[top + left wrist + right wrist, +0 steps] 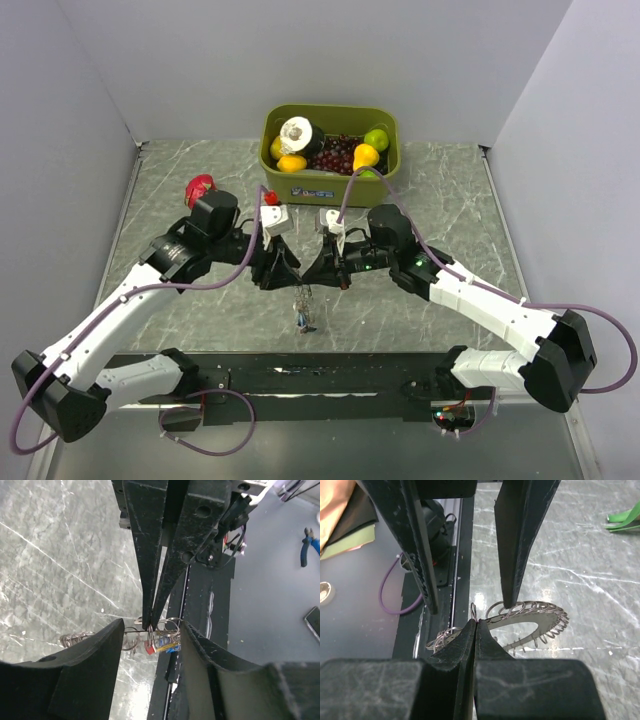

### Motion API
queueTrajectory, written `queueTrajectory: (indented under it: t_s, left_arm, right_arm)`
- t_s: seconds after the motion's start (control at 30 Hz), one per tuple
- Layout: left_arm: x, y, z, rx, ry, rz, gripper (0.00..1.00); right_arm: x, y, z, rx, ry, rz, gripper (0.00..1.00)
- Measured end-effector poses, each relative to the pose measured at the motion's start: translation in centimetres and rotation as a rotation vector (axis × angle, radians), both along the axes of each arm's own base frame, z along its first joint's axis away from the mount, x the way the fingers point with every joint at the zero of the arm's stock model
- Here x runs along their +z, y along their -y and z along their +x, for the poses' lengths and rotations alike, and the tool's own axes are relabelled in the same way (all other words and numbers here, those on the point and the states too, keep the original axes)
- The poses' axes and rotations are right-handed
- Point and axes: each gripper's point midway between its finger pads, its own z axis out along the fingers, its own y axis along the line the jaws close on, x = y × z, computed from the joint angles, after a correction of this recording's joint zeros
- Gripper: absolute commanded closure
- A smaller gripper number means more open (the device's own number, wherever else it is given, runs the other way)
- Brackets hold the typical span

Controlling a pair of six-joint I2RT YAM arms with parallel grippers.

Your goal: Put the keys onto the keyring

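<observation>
The keyring (547, 614), a thin grey ring with a coiled rim, hangs above the table between both grippers. My right gripper (476, 623) is shut and pinches the ring's rim at its tips; it also shows in the top view (322, 272). My left gripper (151, 626) is open, its two fingers (512, 555) standing either side of the ring, one tip touching the rim. It also shows in the top view (285, 274). Keys (163, 646) with red, yellow and blue heads hang in a bunch from the ring. They dangle below the grippers in the top view (304, 317).
A green bin (392, 168) of fruit stands at the back centre. A red object (201, 187) lies at the back left and a small red one (270, 198) by the bin. The black base rail (330, 375) runs just below the hanging keys.
</observation>
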Motion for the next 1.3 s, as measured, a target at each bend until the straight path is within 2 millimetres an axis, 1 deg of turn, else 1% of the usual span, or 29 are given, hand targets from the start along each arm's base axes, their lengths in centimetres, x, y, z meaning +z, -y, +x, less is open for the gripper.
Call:
queueTrajectory:
  t_s: [0.23,0.27,0.33,0.4,0.43,0.47,0.57,0.77,0.8,0.83,0.87,0.93,0.97,1.03,1.07,1.13,1.17,1.3]
  left_arm:
    - [-1.1,0.5,0.1,-0.004,-0.006,0.051,0.53]
    - [-1.3,0.5,0.0,-0.004,-0.009,0.059,0.57]
    - [-1.7,0.6,0.2,-0.002,-0.009,0.074,0.59]
    - [-2.0,0.7,0.2,-0.001,-0.007,0.087,0.64]
    - [-2.0,0.7,0.2,-0.002,-0.007,0.089,0.69]
    - [-2.1,0.8,0.1,-0.002,-0.008,0.092,0.79]
    - [-2.1,0.9,0.0,-0.005,-0.003,0.098,0.99]
    - [-2.1,0.9,0.0,-0.005,0.005,0.100,0.99]
    - [-2.1,0.9,0.0,-0.005,0.005,0.100,0.99]
    - [-2.0,0.9,0.1,-0.005,0.006,0.099,0.99]
    - [-2.0,0.9,0.1,-0.005,0.008,0.097,0.99]
    - [-1.8,1.0,0.2,-0.003,0.013,0.089,0.99]
    - [-1.7,1.1,0.2,-0.002,0.015,0.084,0.99]
    - [-1.4,1.2,0.2,-0.002,0.030,0.068,0.99]
    - [-1.5,1.0,-0.2,-0.001,0.020,0.068,0.99]
    - [-1.6,0.7,0.0,0.028,0.034,0.064,0.99]
    - [-1.7,0.6,0.3,0.041,0.042,0.061,0.99]
    - [-2.1,0.7,0.8,0.066,0.046,0.056,0.99]
  right_arm:
    - [0.0,0.2,-0.2,0.014,0.010,-0.006,1.00]
    - [0.0,0.2,-0.2,0.015,0.012,-0.006,1.00]
    - [0.0,0.3,-0.3,0.016,0.013,-0.007,1.00]
    - [0.1,0.3,-0.3,0.016,0.014,-0.008,1.00]
    - [0.1,0.4,-0.3,0.015,0.017,-0.008,1.00]
    - [0.0,0.4,-0.3,0.014,0.017,-0.010,1.00]
    - [0.0,0.5,-0.1,0.006,0.021,-0.011,1.00]
    - [0.0,0.6,0.0,-0.001,0.022,-0.012,1.00]
    - [0.1,0.6,0.0,-0.002,0.022,-0.012,0.99]
    - [0.1,0.6,0.0,-0.002,0.023,-0.011,0.92]
    - [0.1,0.6,0.0,-0.004,0.025,-0.010,0.80]
    - [0.3,0.8,0.0,-0.013,0.026,-0.006,0.70]
    - [0.5,0.9,0.0,-0.017,0.031,-0.002,0.60]
    - [0.7,1.1,0.0,-0.030,0.041,0.010,0.51]
    - [0.9,1.5,0.4,-0.055,0.053,0.018,0.42]
    - [1.9,1.6,0.0,-0.054,0.072,0.051,0.34]
    - [2.6,1.7,-0.2,-0.048,0.089,0.073,0.29]
    - [5.4,2.2,-1.1,-0.035,0.157,0.159,0.23]
